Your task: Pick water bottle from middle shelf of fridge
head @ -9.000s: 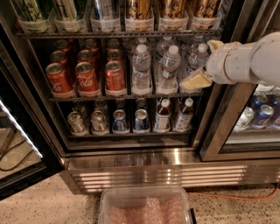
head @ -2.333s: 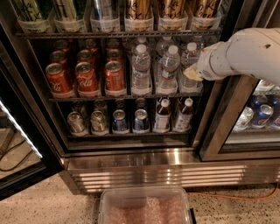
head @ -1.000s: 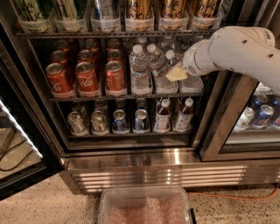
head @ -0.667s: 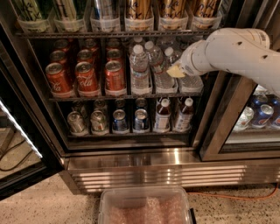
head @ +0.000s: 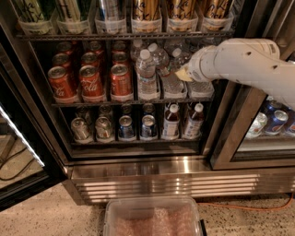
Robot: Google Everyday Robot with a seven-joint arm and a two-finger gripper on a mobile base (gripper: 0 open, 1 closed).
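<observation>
The fridge [head: 138,171] stands open, and its middle shelf [head: 92,103] carries two groups of stock. On the left part of the middle shelf are red cola cans [head: 91,80], in three columns with three cans in the front row and further rows behind. On the right part are clear bottles, with three white caps in plain sight. The rack above the middle shelf holds six tall cans [head: 145,10] in clear trays. The rack below the middle shelf holds four small cans [head: 125,127] in its front row and two bottles of brown drink [head: 171,120]. On the floor, well below the middle shelf, lies one clear plastic bin [head: 154,216]. The water bottle [head: 171,85] stands at the front of the middle shelf, one column right of the front left bottle [head: 146,71]. The gripper [head: 183,73] sits over the right part of the middle shelf, just above and right of the water bottle's body. Contact cannot be confirmed, and whether the gripper is released or clenched cannot be told. The white arm [head: 244,60] enters from the right, level with the middle shelf's bottles, lies nearly horizontal and points left into the fridge.
</observation>
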